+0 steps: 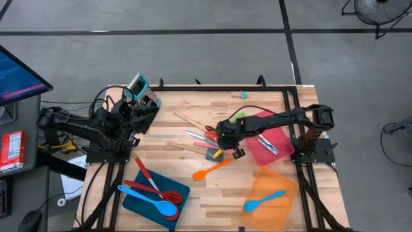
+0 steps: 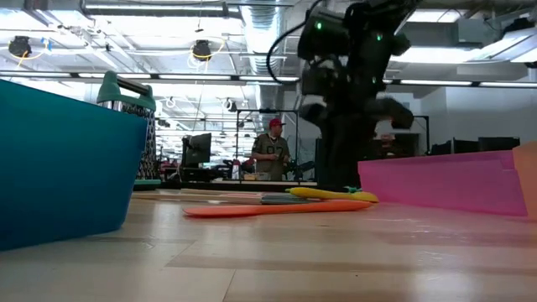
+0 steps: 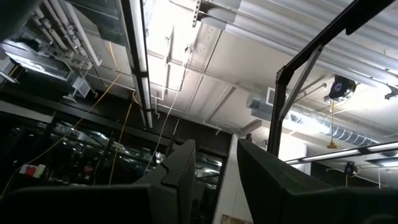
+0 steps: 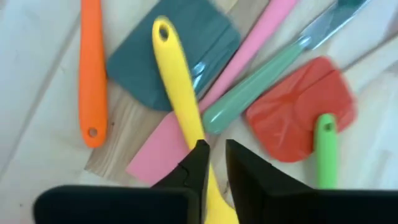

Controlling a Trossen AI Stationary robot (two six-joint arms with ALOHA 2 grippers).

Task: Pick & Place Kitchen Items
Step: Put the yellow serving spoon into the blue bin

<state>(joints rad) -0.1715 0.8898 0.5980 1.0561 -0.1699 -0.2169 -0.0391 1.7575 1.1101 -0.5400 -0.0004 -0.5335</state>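
Several kitchen items lie in a loose pile at mid-table: a yellow utensil (image 4: pixel 180 81), a teal spatula blade (image 4: pixel 155 68), a pink handle (image 4: pixel 255 50), a grey-green handle (image 4: pixel 261 84), a red spatula blade (image 4: pixel 301 109), a green handle (image 4: pixel 324 149) and an orange spatula (image 1: pixel 211 169). My right gripper (image 4: pixel 216 152) reaches down into this pile (image 1: pixel 222 147) and is just above the yellow utensil, slightly open. My left gripper (image 3: pixel 214 162) is raised at the table's left (image 1: pixel 136 108), pointing up at the ceiling, open and with nothing in it. My right gripper's two fingers are just above the yellow utensil's handle (image 4: pixel 198 134), partway along its length. The fingers come steeply from above and are over the handle. The hole end (image 4: pixel 163 30) reaches out over the teal blade. The utensil lies on the pile.
A blue tray (image 1: pixel 138 196) at near left holds red and blue utensils. A pink tray (image 1: pixel 277 136) at the right holds a metal one. An orange tray (image 1: pixel 283 187) holds a blue spatula (image 1: pixel 262 202). A metal grater (image 1: pixel 143 90) stands far left. A person (image 2: pixel 270 151) stands in the room behind.
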